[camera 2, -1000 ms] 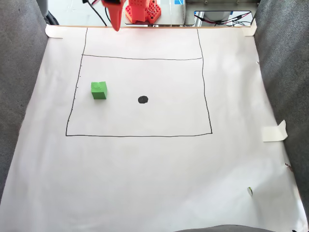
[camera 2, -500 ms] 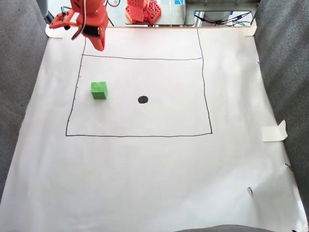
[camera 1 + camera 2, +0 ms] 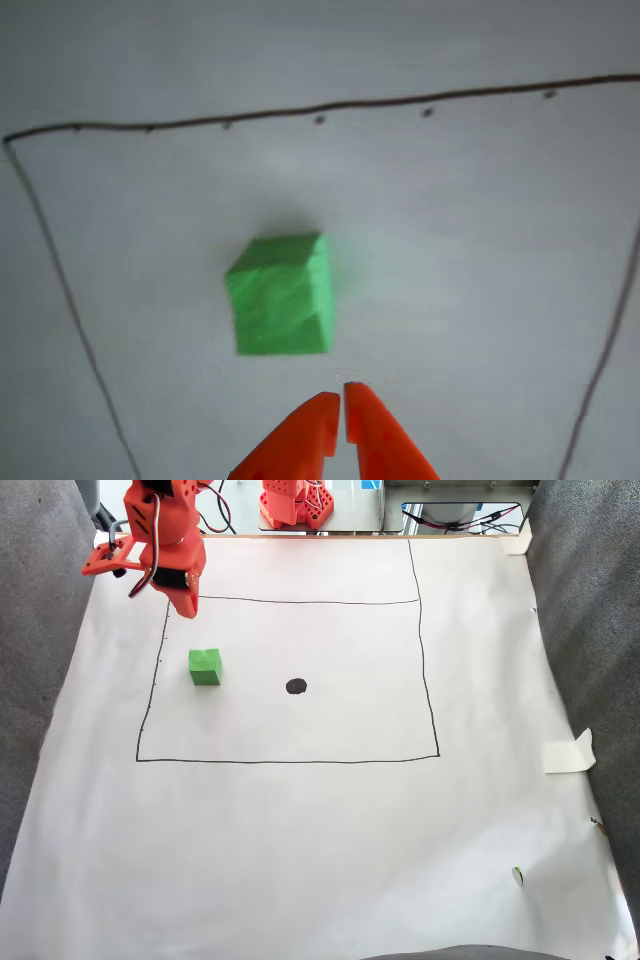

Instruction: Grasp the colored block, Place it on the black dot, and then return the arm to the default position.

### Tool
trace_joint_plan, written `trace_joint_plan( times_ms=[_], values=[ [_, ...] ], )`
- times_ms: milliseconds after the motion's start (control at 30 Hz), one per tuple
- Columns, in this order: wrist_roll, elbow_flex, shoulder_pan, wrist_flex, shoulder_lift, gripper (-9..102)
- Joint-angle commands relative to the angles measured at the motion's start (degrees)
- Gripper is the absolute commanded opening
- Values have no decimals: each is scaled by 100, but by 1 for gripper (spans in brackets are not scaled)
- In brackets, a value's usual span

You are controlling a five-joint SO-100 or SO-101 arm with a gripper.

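One green foam cube sitting on the white paper sheet covering the table, inside the drawn rectangle near its left line in the fixed view, toward the far-left corner of the sheet. Lying well apart from the black dot, marked nearer the rectangle's middle. Hovering above the far-left part of the sheet, the orange end effector, touching nothing. Pointing at the cube in the other view, end effector with fingertips nearly meeting, only a thin slit between them, gripping nothing. Looking light, soft and a little crumpled, the cube; likely squashing under hard pressure, unlikely slipping. Judging the two flatter opposite side faces best for pinching, low and centred, avoiding the rough face. Needing wider jaws before descending.
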Motion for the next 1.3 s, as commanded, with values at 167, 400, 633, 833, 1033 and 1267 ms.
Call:
trace_joint_plan(
  times_ms=[167, 400, 633, 833, 1033, 1267],
  values=[
    [167, -387, -308, -712, -290, 0],
    [308, -545, -396, -773, -624, 0],
    [290, -580, -396, -554, -554, 0],
    [387, -580, -272, -352, -527, 11],
    [246, -580, -211, -202, -598, 20],
    [97, -562, -176, 79, -712, 27]
  ],
)
